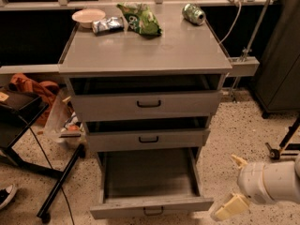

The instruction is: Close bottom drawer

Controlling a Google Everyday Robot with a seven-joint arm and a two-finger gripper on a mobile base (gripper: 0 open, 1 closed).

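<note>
A: Where's the bottom drawer (149,182)?
B: Pulled far out from the foot of the desk (150,50). The gripper (234,184) hangs low off the desk's right flank, near the drawer's front corner, fingers (229,207) spread
A: The risk?
B: A push on that corner from the side could skew the drawer and jam it. A spread finger might also catch the middle drawer (148,138), which stands ajar
</note>
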